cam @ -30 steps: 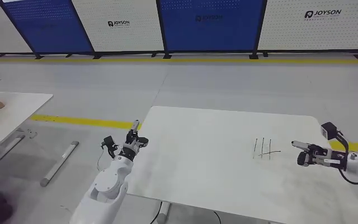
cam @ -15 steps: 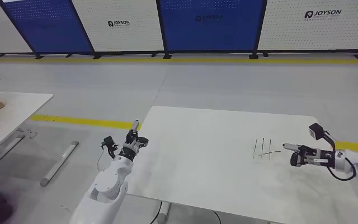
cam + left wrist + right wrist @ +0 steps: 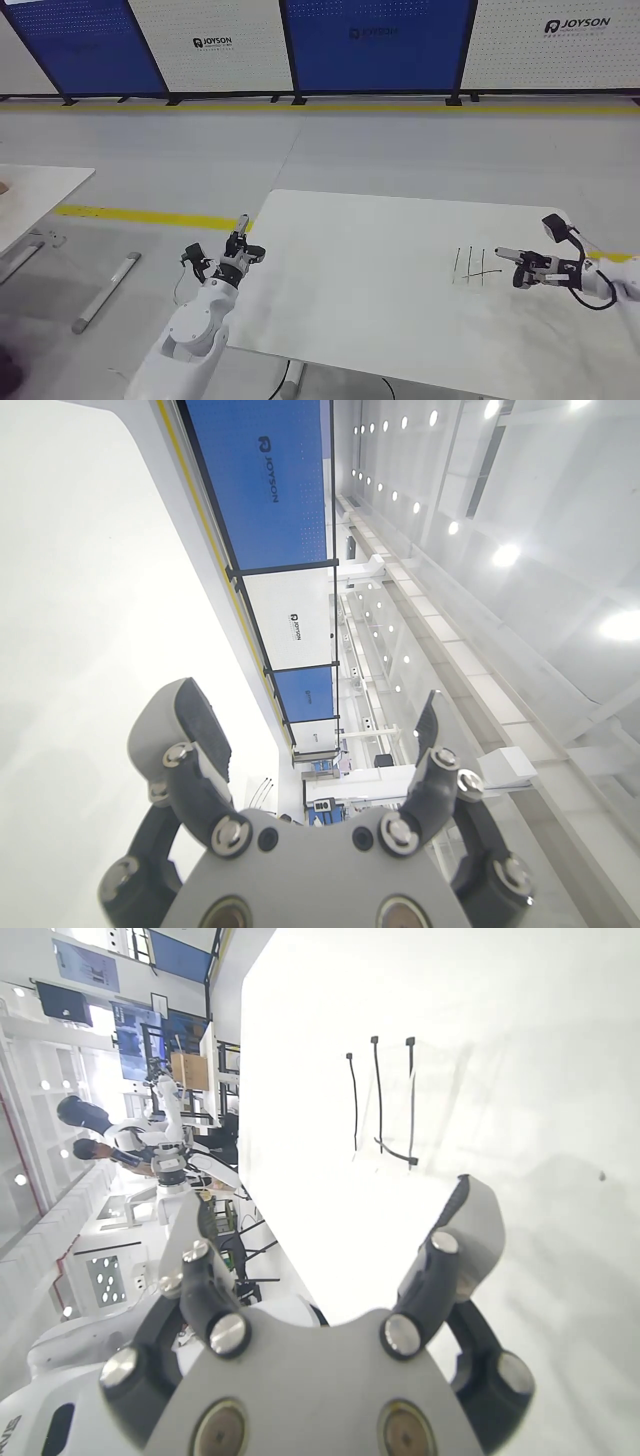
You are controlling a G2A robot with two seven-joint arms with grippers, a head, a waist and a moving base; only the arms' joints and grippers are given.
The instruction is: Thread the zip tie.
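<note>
Three thin black zip ties (image 3: 470,262) lie side by side on the white table (image 3: 380,290) near its right side, and another one (image 3: 396,1154) lies across their ends. They show close up as the zip ties (image 3: 378,1093) in the right wrist view and far off as the zip ties (image 3: 262,790) in the left wrist view. My right gripper (image 3: 502,254) hovers just right of them, open and holding nothing, as the right gripper (image 3: 332,1203) also shows in its own wrist view. My left gripper (image 3: 243,226) stays at the table's left edge, far from the ties. That left gripper (image 3: 315,720) is open and holds nothing.
The table surface around the ties is bare white. A second white table (image 3: 30,195) stands off to the left across the floor, and a yellow floor line (image 3: 150,216) runs between. Blue and white panels (image 3: 380,45) line the back.
My right arm has moved left across the table's right edge, bringing its open gripper close to the zip ties. The left arm has not moved.
</note>
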